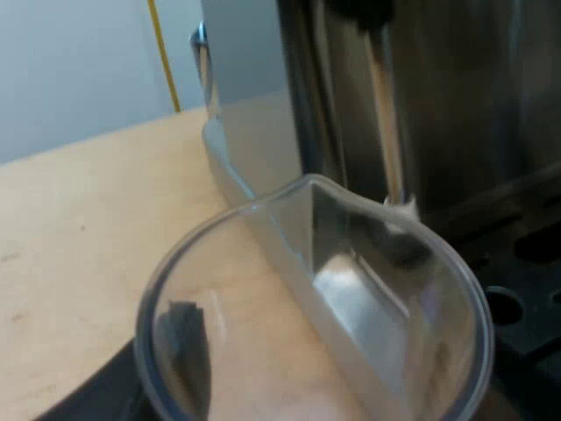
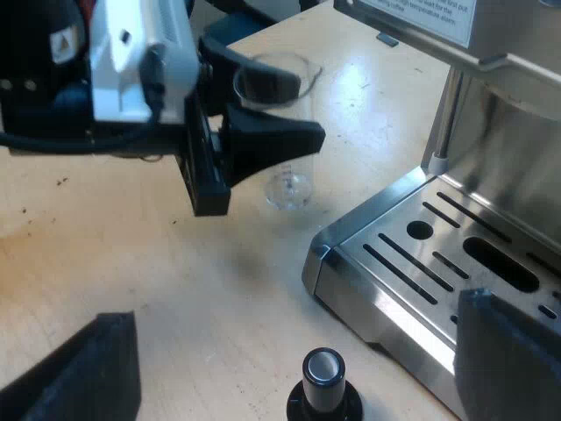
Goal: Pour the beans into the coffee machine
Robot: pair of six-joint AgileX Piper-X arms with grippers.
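Observation:
My left gripper (image 2: pixel 267 110) is shut on a clear measuring glass (image 2: pixel 282 167), holding it by its upper part just off the espresso machine's (image 2: pixel 491 132) front corner. Up close, the measuring glass's rim (image 1: pixel 263 210) faces me and its inside looks clear, with no beans to be seen. A dark finger (image 1: pixel 96 395) lies against its side. The espresso machine's metal side (image 1: pixel 254 114) rises right behind the measuring glass. My right gripper (image 2: pixel 294 311) is open, low over the table beside the machine's drip tray (image 2: pixel 438 254).
A tamper (image 2: pixel 323 386) with a black base and metal top stands on the wooden table (image 2: pixel 131 254) under my open right fingers. A thin metal rod (image 2: pixel 443 114) hangs down at the machine's front over the slotted tray.

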